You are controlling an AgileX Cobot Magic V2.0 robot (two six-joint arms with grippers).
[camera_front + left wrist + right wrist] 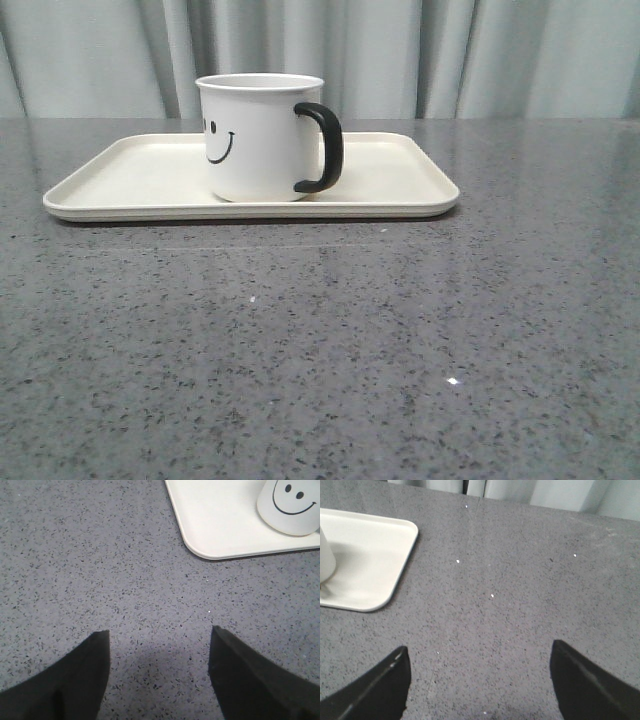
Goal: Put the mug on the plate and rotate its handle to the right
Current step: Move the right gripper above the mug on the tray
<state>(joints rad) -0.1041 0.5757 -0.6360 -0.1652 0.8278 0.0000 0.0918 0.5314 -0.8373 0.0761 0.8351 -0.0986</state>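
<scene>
Left gripper spread wide, empty, over bare grey tabletop; right gripper likewise parted, holding nothing. Ahead of the left claw, off toward its inner side, the plate corner, then the mug smiley-side facing it; left arm looks nearer. From the right claw the plate lies ahead toward the robot's left, mug barely in view. Mug upright on plate, white, black handle already pointing right; task looks done.
</scene>
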